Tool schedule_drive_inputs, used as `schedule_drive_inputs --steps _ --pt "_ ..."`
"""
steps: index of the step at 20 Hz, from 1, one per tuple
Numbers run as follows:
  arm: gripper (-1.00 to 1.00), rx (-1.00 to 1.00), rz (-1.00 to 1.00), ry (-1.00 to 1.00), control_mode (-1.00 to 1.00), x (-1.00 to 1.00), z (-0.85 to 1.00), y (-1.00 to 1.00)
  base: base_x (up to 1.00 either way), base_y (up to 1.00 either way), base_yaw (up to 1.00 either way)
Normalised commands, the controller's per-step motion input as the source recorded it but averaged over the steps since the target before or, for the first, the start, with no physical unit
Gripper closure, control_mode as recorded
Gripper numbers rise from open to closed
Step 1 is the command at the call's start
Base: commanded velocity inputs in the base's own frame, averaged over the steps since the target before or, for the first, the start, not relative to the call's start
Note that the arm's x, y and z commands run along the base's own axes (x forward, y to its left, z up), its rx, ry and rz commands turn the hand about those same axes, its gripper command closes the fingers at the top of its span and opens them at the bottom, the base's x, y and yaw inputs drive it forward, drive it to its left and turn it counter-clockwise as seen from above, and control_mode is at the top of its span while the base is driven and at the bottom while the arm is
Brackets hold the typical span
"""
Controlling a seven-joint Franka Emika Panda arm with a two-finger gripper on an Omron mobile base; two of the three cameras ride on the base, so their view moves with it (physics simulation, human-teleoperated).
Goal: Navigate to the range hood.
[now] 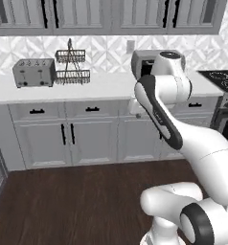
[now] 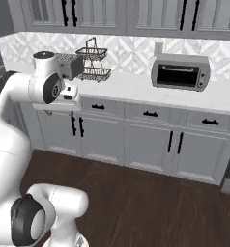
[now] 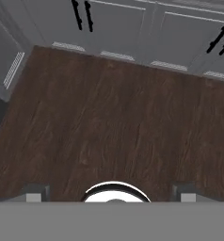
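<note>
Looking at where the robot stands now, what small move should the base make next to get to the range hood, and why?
Probably drive the base to its right along the white counter. The black stovetop sits at the right edge of the left base view, and a hood would normally hang above it, though none is visible yet. The silver toaster oven and grey four-slot toaster face the robot now. The gripper hangs open over dark wood floor.

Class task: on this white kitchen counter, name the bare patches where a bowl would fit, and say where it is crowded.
One free patch lies between the wire rack and the toaster oven. Another runs along the countertop front edge, before the toaster. The right base view shows bare counter right of the toaster oven. It is crowded at the back wall, where toaster and rack stand side by side.
</note>
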Motion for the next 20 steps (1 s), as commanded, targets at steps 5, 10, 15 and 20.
schedule_drive_inputs --steps 5,10,15,20 --pt "-1.0 0.0 0.0 0.0 1.0 0.0 0.0 0.0 0.22 -0.65 -0.53" --pt "-1.0 0.0 0.0 0.0 1.0 0.0 0.0 0.0 0.22 -1.0 -0.1" --pt "-1.0 0.0 0.0 0.0 1.0 0.0 0.0 0.0 0.18 -1.0 0.0" --pt "-1.0 0.0 0.0 0.0 1.0 0.0 0.0 0.0 0.5 -1.0 0.05"
